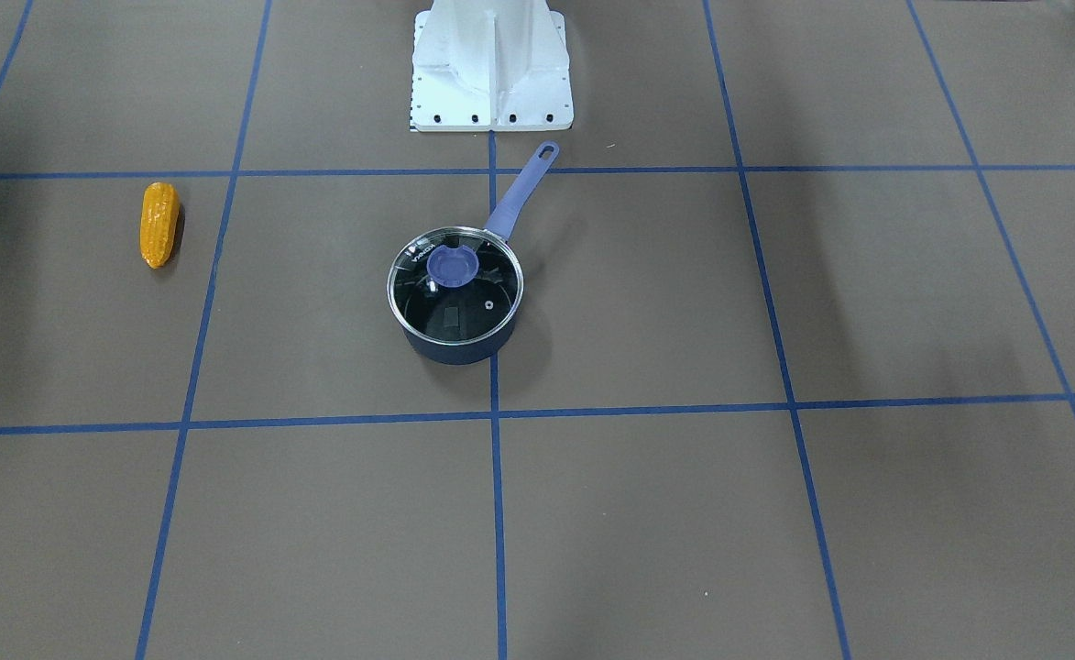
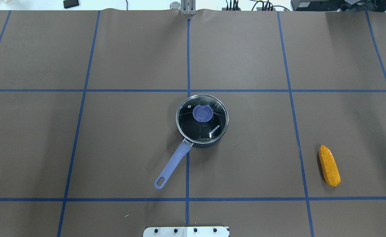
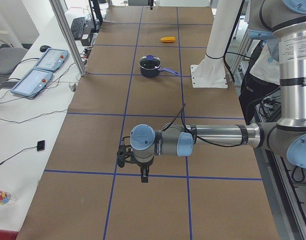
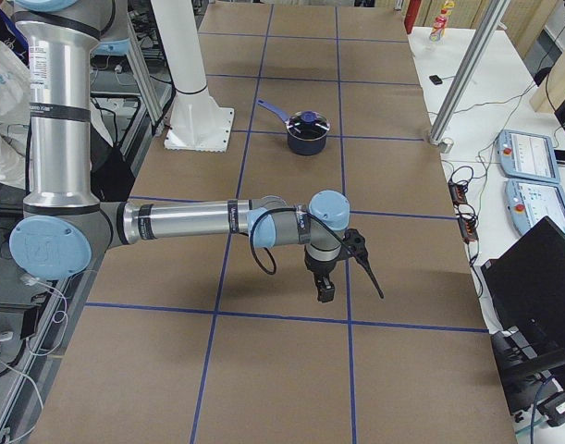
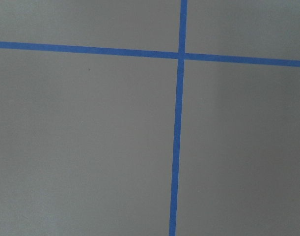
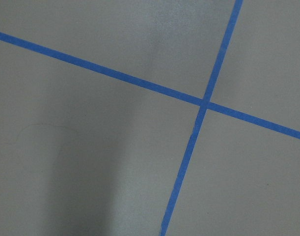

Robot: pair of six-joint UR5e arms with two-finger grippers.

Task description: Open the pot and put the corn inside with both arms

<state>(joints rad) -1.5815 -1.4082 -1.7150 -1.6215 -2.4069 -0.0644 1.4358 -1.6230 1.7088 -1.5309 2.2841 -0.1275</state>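
The pot (image 1: 455, 346) stands at the table's middle with the glass lid (image 1: 464, 298) on it, purple knob (image 1: 452, 265) on top. In the overhead view the pot (image 2: 201, 144) has its handle (image 2: 173, 163) pointing toward the robot's left. The corn (image 1: 159, 224) lies on the table far to the robot's right, also in the overhead view (image 2: 329, 165). The left gripper (image 3: 135, 167) hovers over the table far from the pot (image 3: 150, 66). The right gripper (image 4: 325, 287) hovers far from the pot (image 4: 308, 131). I cannot tell whether either is open or shut. Both wrist views show only table.
The white robot base (image 1: 491, 73) stands just behind the pot's handle. Blue tape lines (image 2: 188, 65) grid the brown table. Control pendants (image 3: 42, 70) and cables lie on the side bench. White plastic bags and black material are behind the robot.
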